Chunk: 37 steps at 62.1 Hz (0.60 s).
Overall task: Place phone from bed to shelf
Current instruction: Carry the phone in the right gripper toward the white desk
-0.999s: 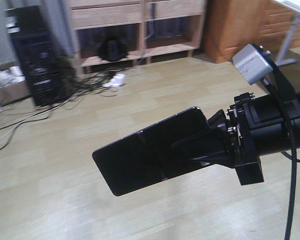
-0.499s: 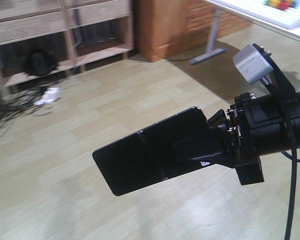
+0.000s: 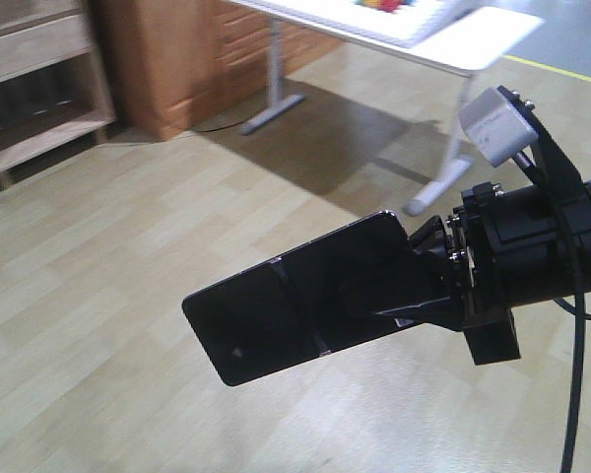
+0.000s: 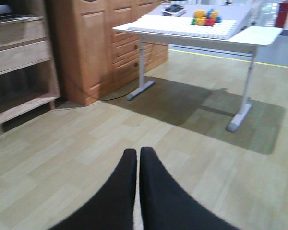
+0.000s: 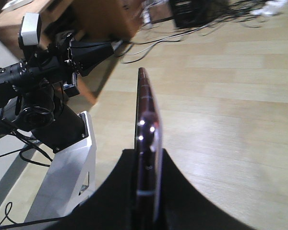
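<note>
The phone (image 3: 276, 315), black and glossy, hangs on edge above the pale wood floor, with my right gripper (image 3: 360, 296) shut on its right end. In the right wrist view the phone (image 5: 146, 120) stands edge-on, its pinkish rim pinched between the two black fingers of that gripper (image 5: 146, 154). My left gripper (image 4: 138, 152) is shut with nothing in it, hovering over the floor. The shelf (image 3: 39, 89) shows only at the far left edge, also at the left in the left wrist view (image 4: 19, 52). The bed is out of view.
An orange-brown wooden cabinet (image 3: 167, 59) stands right of the shelf. A white desk (image 3: 424, 39) on metal legs follows, with coloured blocks (image 4: 205, 17) on it. Cables (image 5: 182, 24) trail on the floor behind. The robot's white base (image 5: 67, 167) is at the left.
The whole view has swung to the right: the shelf slid to the left edge, and the cabinet and white desk came into view. The phone stays gripped the same way.
</note>
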Motion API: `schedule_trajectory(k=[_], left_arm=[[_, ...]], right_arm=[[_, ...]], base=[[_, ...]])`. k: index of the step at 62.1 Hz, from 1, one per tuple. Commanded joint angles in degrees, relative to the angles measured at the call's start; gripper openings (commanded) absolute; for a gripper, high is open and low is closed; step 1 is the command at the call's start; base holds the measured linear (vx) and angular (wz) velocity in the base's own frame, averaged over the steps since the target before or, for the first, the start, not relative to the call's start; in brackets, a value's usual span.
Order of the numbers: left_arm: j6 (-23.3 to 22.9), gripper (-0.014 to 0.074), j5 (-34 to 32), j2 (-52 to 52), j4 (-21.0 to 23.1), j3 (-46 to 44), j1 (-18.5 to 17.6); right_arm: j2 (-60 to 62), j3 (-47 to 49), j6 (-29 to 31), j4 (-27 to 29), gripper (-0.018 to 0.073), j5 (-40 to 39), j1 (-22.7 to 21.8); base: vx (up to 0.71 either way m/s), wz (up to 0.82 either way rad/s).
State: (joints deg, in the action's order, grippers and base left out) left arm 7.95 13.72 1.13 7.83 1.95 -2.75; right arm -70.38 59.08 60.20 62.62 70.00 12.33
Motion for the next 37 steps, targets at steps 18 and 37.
schedule_trajectory(k=[18, 37], left_arm=[[-0.2, 0.0001, -4.2, 0.3, 0.5, 0.2, -0.2], [-0.2, 0.0001, -4.2, 0.3, 0.5, 0.2, -0.2]], right_arm=[[1.5, 1.5, 0.4, 5.4, -0.0001, 4.0, -0.1], [1.5, 1.5, 0.4, 5.4, -0.0001, 4.0, -0.1]], base=[[0.23, -0.56], [0.23, -0.53]])
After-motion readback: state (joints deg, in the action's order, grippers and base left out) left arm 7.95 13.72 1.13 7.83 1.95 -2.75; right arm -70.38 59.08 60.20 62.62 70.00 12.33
